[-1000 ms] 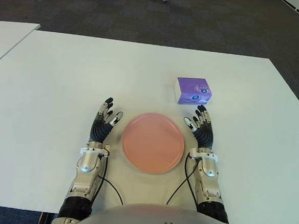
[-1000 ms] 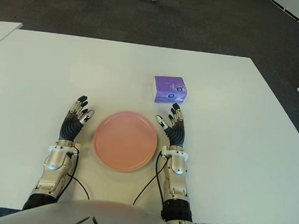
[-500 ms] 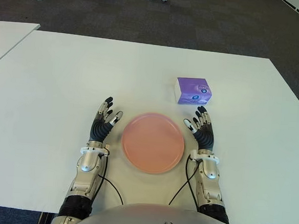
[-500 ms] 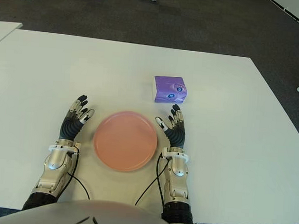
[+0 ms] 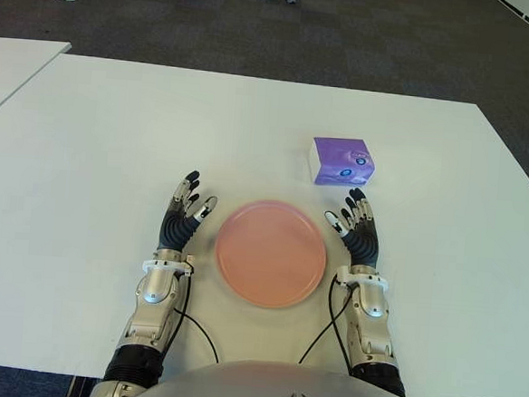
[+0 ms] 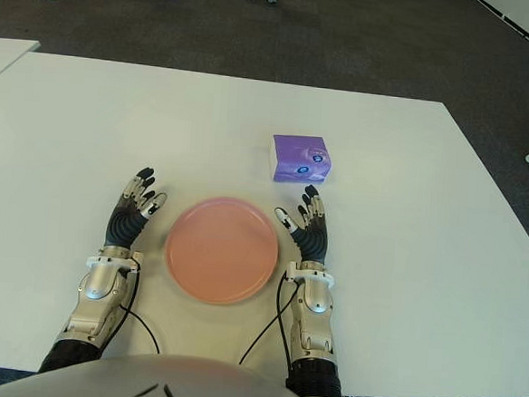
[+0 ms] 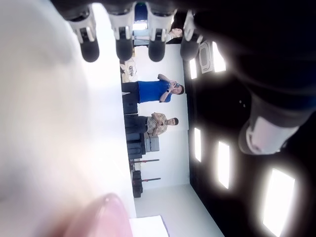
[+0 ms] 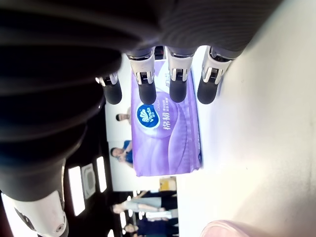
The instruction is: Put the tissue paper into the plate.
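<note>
The right hand (image 5: 360, 234) is sitting just right of the plate (image 5: 271, 253) with fingers spread and holding nothing, exactly where it was a second ago, so nothing is changing and the reach for the tissue paper (image 5: 342, 160) is, by my reading, not yet starting. The left hand (image 5: 183, 220) is showing on the plate's left side, likewise open-fingered and empty. The pink plate is lying bare on the white table (image 5: 95, 150) between the two hands, while the purple tissue pack is standing on the table beyond the right fingertips, apart from them.
</note>
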You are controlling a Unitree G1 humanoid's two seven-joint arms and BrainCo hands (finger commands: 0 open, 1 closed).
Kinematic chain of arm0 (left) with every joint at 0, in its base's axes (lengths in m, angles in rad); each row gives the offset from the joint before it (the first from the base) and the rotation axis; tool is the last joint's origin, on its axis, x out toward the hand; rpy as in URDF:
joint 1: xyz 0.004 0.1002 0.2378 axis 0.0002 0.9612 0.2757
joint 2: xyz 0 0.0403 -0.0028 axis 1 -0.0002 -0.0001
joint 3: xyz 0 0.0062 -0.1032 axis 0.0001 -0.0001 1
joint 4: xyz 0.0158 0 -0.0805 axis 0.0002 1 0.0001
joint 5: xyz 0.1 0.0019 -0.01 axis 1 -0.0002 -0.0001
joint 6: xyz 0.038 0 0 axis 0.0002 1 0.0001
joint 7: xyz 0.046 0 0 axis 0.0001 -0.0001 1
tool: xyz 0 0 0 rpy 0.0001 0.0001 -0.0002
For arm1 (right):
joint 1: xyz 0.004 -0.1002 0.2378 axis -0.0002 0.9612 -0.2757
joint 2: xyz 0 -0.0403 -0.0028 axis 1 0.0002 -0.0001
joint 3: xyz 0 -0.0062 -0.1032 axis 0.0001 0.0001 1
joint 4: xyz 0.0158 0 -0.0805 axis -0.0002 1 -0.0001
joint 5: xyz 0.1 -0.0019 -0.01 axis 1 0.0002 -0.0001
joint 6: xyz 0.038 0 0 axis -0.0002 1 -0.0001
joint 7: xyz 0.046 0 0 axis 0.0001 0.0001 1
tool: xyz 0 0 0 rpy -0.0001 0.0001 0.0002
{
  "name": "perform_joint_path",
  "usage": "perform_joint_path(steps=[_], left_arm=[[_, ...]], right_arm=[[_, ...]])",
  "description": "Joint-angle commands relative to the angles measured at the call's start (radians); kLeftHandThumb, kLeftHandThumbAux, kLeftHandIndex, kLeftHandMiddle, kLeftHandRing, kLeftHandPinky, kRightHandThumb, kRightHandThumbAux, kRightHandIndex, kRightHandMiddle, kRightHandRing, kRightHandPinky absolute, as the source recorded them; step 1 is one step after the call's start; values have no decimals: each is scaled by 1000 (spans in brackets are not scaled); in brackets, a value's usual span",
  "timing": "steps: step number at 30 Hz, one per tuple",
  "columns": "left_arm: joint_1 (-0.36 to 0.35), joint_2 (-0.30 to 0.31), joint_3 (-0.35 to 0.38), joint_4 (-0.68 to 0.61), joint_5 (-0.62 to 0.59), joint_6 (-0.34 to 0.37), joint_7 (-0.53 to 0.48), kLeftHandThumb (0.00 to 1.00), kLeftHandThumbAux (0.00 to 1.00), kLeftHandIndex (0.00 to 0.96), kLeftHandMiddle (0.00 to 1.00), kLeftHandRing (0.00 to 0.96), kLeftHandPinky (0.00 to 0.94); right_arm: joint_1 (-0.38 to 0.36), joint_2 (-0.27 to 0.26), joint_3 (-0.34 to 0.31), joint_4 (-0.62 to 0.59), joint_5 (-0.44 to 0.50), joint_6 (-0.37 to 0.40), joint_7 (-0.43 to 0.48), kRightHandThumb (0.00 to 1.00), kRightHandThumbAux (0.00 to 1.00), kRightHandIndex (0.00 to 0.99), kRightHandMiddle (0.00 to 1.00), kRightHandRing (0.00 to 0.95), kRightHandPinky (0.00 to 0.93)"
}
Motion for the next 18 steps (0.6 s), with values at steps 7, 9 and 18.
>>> perform_joint_path(steps=[7,9,18], left_arm=[[23,-1,5,53,1,24,8,0,534,0,0,0,0],[22,-1,5,54,3,23,8,0,533,0,0,0,0],[22,2,2,56,7,20,5,0,533,0,0,0,0]], right_arm=[[46,5,0,41,4,59,3,139,720,0,15,0,26],[46,5,1,42,5,57,4,142,722,0,15,0,26],[46,2,1,42,6,57,12,147,726,0,13,0,21]])
